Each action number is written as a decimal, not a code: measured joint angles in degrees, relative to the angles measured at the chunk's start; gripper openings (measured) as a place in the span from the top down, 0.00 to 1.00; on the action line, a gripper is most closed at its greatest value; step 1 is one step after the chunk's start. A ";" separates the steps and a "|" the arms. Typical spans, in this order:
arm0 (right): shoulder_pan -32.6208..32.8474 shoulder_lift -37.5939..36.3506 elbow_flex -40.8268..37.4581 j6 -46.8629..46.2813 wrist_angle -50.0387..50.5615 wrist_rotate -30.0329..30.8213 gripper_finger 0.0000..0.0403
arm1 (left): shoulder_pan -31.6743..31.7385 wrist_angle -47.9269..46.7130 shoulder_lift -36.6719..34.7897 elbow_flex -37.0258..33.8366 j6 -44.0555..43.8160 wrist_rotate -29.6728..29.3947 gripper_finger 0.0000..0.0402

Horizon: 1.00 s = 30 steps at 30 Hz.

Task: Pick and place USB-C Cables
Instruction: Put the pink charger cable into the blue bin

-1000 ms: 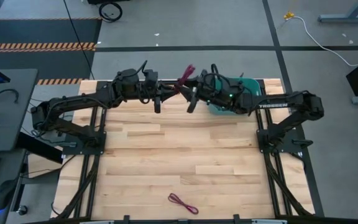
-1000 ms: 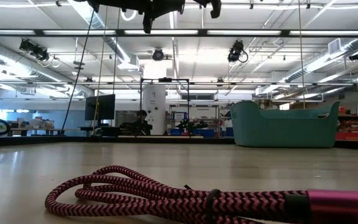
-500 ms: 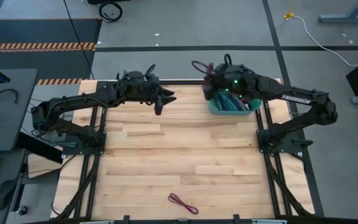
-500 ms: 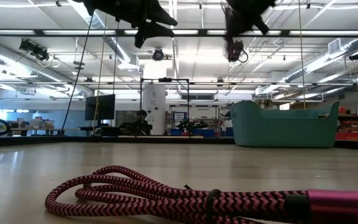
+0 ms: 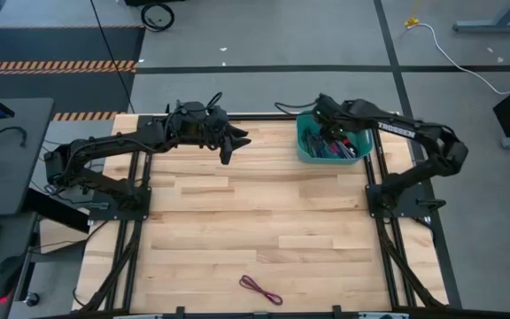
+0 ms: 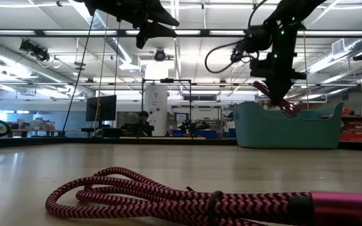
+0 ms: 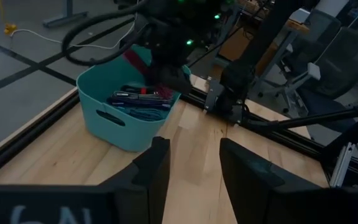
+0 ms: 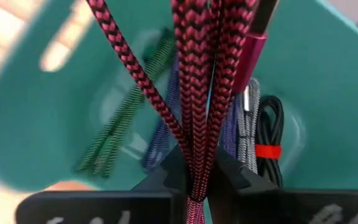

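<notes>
Magenta braided USB-C cable hangs clenched between the fingers of the right tool, which is poised over the teal bin at the far right part of the tabletop. In the low view the right tool points down with the cable's end dangling just above the bin's rim. Inside the bin lie more bundled cables: a green one, a purple one, a grey one and a black one with a red tie.

Left tool hovers above the far middle of the tabletop, well apart from the bin, its fingers spread and grasping nothing; in the high view the left tool sits to the bin's left.

One more magenta cable bundle lies alone on the tabletop's near edge, seen close up in the low view.
</notes>
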<state>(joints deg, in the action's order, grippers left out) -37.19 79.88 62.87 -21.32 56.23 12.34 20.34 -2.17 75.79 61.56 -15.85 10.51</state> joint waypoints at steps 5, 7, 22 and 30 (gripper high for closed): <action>-1.52 2.40 0.00 0.68 0.79 -0.61 0.85 | -0.02 -0.23 0.00 0.00 -0.03 0.01 0.63; -1.69 3.18 0.00 0.85 1.36 -0.67 0.81 | -0.01 -0.33 0.00 0.00 -0.03 0.01 0.63; 8.69 1.10 0.00 -8.15 -4.82 -4.34 0.63 | -0.08 -7.24 -0.01 0.00 -0.05 0.01 0.64; 37.92 2.70 0.00 -21.09 -21.53 -0.61 0.64 | -0.07 -13.42 -0.01 -0.02 1.94 0.02 0.65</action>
<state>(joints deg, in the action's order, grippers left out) 0.73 82.58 62.87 -42.41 34.69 11.72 20.27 -15.59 75.78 61.54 -13.91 10.53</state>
